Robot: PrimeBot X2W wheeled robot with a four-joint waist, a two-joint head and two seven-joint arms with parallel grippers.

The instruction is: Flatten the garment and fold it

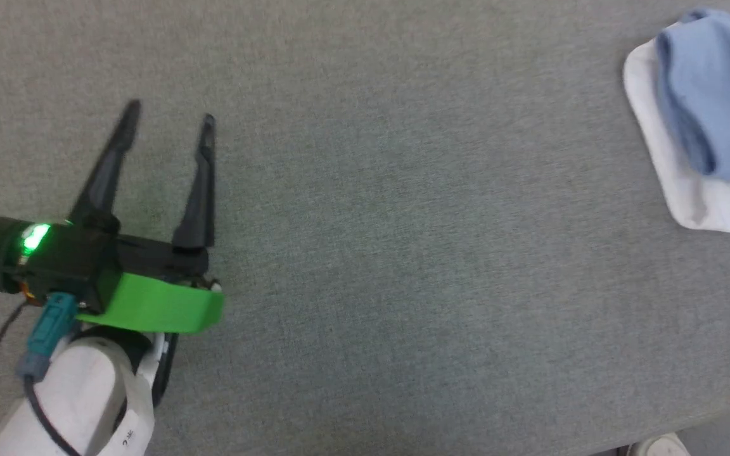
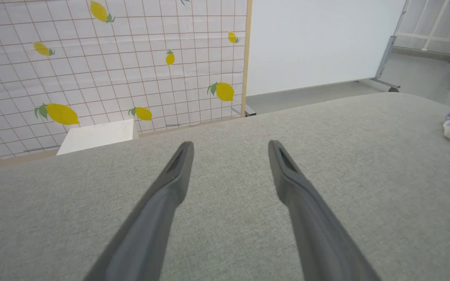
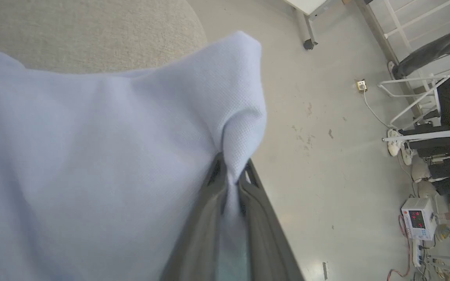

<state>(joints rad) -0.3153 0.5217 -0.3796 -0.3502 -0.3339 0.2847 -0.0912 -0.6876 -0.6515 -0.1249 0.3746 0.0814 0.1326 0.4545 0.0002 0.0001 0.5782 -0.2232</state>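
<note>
Two grippers, one busy. Right gripper (image 3: 233, 166) is nearly shut, pinching a fold of the shirt (image 3: 92, 156) between its fingers; cloth runs down between them and bulges out past the tips. Left gripper (image 1: 170, 113) is wide open and holds nothing. It hovers over bare table (image 1: 365, 266) on the left side, well apart from the shirt.

Shirt sits bunched on the right part of the table, back from the near edge. Blue layers are heaped, with a white part showing underneath. Not flat, not folded, so I judge this as early in the flattening step.

Risks from here. The pinch looks like it takes more than one layer, so pulling on it could drag the whole heap rather than spread it. Right wrist view shows floor (image 3: 326, 117) just beyond the held fold, which puts the grip near the table's edge. A pull outward could haul cloth over that edge, and its weight could slide the rest off. The hold is a small fold of soft cloth, so a hard tug could slip it free. Left gripper is too far off to pin the other side — a one-sided pull would likely shift the shirt instead of stretching it.
</note>
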